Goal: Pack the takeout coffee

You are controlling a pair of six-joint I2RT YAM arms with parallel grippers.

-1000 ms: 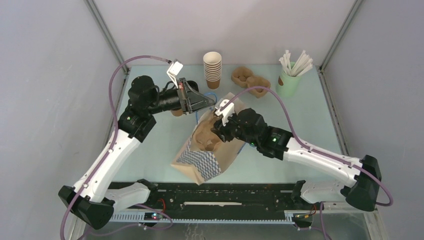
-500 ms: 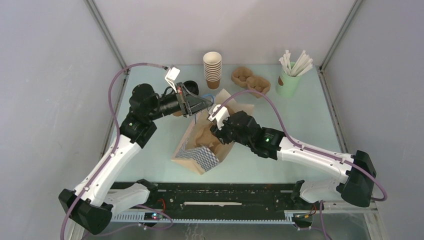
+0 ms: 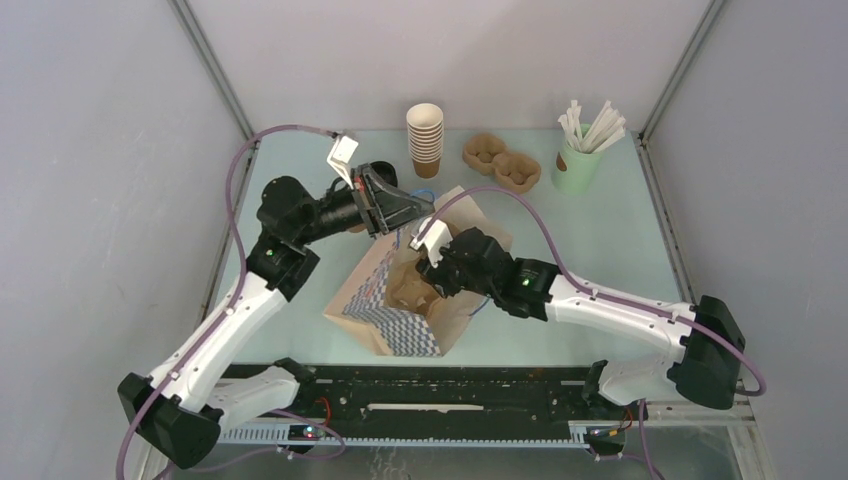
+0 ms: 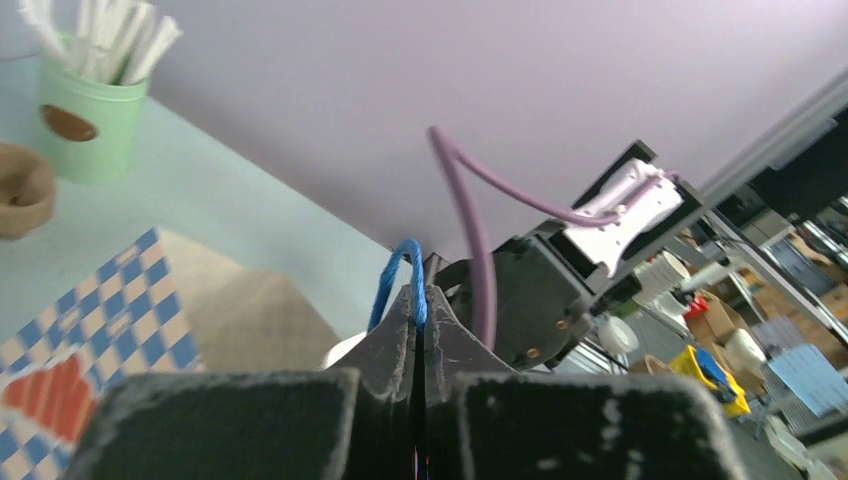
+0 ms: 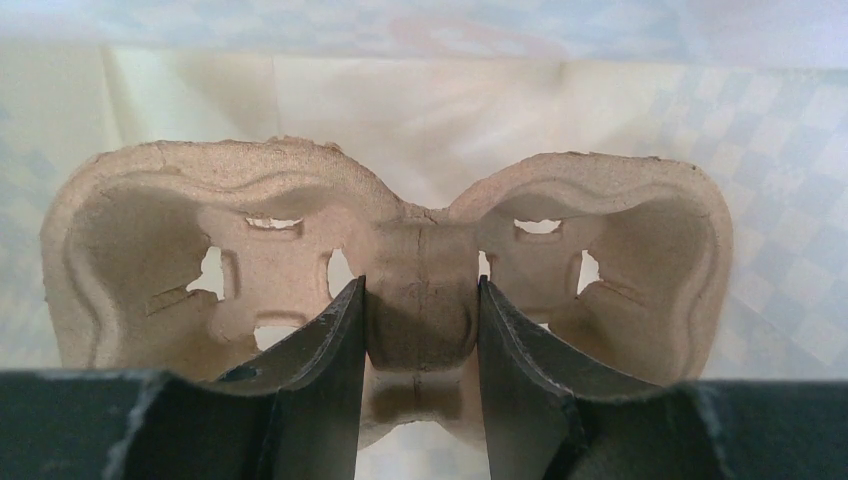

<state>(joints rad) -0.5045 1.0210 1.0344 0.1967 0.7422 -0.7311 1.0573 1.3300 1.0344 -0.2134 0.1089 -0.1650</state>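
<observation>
A brown paper bag (image 3: pixel 390 322) with a blue-checked side stands open mid-table. My left gripper (image 3: pixel 418 208) is shut on its blue cord handle (image 4: pixel 403 268) and holds the mouth up. My right gripper (image 3: pixel 424 284) reaches into the bag, shut on the middle bridge of a brown moulded-pulp cup tray (image 5: pixel 160 230). Both tray wells are empty. A stack of brown kraft takeout coffee cups (image 3: pixel 425 140) stands at the back, apart from both grippers. No cup shows inside the bag.
A second pulp tray (image 3: pixel 502 162) lies at the back right of the cup stack. A pale green cup with white straws (image 3: pixel 577 166) stands at the far right back. Enclosure walls close in the left, right and back.
The bag stands more open. My left gripper has stayed in place with the handle. My right gripper has gone deeper into the bag with the tray.
</observation>
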